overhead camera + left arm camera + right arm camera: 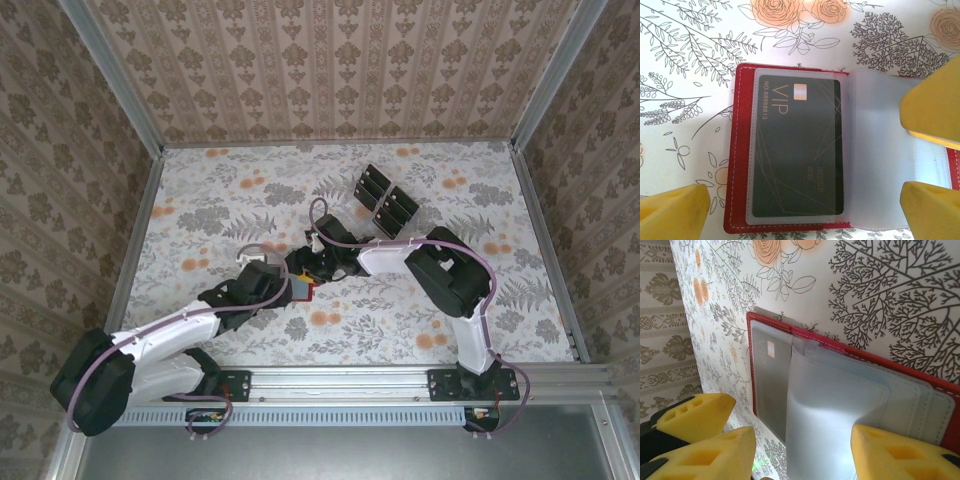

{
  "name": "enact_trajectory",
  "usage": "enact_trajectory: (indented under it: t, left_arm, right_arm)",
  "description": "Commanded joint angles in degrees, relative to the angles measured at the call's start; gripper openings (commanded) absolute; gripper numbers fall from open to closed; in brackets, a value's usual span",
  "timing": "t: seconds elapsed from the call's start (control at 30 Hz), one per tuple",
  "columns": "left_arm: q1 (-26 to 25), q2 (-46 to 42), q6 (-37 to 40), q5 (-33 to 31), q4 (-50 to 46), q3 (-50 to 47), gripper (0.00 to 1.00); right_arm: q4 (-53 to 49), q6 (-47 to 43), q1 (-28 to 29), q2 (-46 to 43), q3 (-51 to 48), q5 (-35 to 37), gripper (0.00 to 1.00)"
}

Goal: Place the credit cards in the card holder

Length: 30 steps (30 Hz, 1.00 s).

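The red card holder (738,150) lies open on the floral table, small in the top view (304,290). One black credit card (797,150) marked VIP sits inside its left clear sleeve. More clear sleeves (840,410) curve up from the middle of the holder. My left gripper (800,215) stands open, its yellow fingers (670,212) straddling the holder's near edge. My right gripper (805,455) is open with the raised sleeves between its fingers (905,455); one of its fingers (935,110) rests on the sleeves. Several black credit cards (385,197) lie at the back of the table.
Both arms meet at the table's middle, left gripper (283,285) and right gripper (312,265) almost touching. Patterned walls and metal rails (545,250) enclose the floral table. The loose cards lie behind the right arm.
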Motion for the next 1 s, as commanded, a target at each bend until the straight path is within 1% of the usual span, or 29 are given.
enact_trajectory:
  t: [0.0,0.1,0.23,0.5,0.67,0.97]
  left_arm:
    - [1.35,-0.30,5.24,4.68,0.42,1.29,1.00]
    - [1.68,0.77,6.37,5.91,1.19,1.56,1.00]
    - [1.75,2.77,6.53,5.59,2.21,1.82,1.00]
    - [2.16,6.81,4.28,0.25,1.84,1.47,1.00]
    - [2.77,6.61,1.50,-1.49,1.25,0.30,1.00]
    - [3.76,5.24,-0.46,-1.04,2.22,-1.67,1.00]
  right_arm:
    - [-2.49,-0.69,-0.06,2.09,0.89,-0.27,0.54]
    - [-2.77,-0.70,-0.02,2.19,1.06,-0.19,0.54]
    - [-3.08,-0.72,-0.10,2.17,1.23,-0.13,0.54]
    - [-3.98,-1.22,-0.14,1.79,1.59,-0.15,0.54]
    - [-4.45,-1.65,-0.43,0.21,1.20,0.04,0.54]
    - [-5.13,-1.40,-0.34,-5.43,-1.95,2.90,0.55]
